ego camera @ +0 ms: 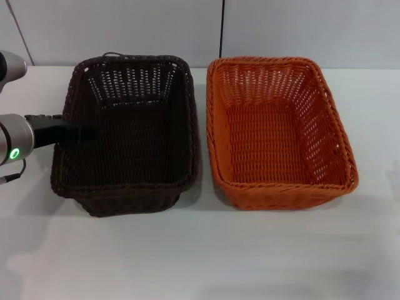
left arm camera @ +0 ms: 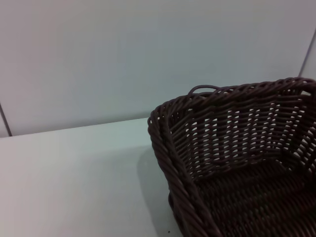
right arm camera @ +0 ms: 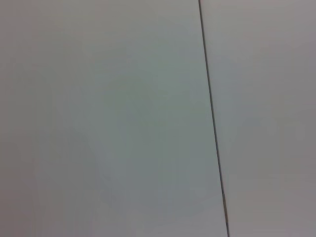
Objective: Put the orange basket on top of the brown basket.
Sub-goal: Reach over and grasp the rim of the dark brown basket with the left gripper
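Note:
The brown basket [ego camera: 134,84] stands on the white table at the left, empty and upright. The orange basket [ego camera: 278,134] stands right beside it on the right, also empty and upright, with a narrow gap between them. My left gripper [ego camera: 87,133] reaches in from the left at the brown basket's left rim, dark against the dark weave. The left wrist view shows a corner of the brown basket [left arm camera: 237,148] close up. My right gripper is out of view; its wrist view shows only a pale wall.
The white table [ego camera: 200,250] stretches in front of both baskets. A pale wall with a dark vertical seam [ego camera: 222,28] stands behind them. A small wire loop [ego camera: 111,54] shows at the brown basket's far rim.

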Controlling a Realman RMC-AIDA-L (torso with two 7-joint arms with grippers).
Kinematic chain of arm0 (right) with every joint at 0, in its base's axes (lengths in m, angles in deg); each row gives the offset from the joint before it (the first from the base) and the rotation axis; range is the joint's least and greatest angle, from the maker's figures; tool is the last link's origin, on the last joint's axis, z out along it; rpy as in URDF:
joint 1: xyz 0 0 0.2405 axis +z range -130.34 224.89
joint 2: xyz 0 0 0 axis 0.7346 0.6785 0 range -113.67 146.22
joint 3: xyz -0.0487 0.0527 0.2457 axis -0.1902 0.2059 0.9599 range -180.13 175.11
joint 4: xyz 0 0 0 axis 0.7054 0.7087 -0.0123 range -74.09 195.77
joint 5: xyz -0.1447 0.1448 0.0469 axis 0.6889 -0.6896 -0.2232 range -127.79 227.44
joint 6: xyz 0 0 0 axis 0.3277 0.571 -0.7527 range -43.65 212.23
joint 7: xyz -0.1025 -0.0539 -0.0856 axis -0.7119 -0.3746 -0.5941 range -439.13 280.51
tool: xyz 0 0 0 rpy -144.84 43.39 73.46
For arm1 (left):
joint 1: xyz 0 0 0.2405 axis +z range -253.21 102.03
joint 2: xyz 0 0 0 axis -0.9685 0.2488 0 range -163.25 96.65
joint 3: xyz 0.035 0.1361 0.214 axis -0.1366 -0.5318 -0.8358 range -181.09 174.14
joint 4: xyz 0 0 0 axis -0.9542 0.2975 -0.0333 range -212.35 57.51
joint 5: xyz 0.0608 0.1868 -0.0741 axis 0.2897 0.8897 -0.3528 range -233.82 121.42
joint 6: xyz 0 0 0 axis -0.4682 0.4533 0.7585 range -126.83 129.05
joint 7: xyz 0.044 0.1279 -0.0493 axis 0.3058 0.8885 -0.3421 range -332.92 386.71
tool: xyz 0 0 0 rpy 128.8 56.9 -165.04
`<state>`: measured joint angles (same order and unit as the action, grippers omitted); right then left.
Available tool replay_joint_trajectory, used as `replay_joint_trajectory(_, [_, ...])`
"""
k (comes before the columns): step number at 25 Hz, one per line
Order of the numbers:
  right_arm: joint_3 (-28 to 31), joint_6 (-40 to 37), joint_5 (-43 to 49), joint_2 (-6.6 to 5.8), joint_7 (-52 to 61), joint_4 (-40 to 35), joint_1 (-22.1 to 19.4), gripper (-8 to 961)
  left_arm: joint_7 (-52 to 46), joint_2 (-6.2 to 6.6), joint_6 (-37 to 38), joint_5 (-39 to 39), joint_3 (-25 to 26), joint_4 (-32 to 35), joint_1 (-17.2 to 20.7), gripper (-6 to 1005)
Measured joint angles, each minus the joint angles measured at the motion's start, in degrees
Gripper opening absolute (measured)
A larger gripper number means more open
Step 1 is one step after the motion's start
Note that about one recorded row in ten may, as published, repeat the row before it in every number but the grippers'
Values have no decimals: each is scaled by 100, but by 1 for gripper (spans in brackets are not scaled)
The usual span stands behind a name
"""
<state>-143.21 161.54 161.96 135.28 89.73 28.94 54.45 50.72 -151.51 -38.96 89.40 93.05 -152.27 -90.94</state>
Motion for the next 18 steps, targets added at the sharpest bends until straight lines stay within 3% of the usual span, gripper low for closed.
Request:
replay_joint_trajectory(6, [5,14,1,0,-12,0,-15,817,-9,16,-71,6,2,-59,30,798])
replay_joint_trajectory(18, [-3,138,10,0,-20,-8,-16,816,131,28,-380,30,38,-243,32,424])
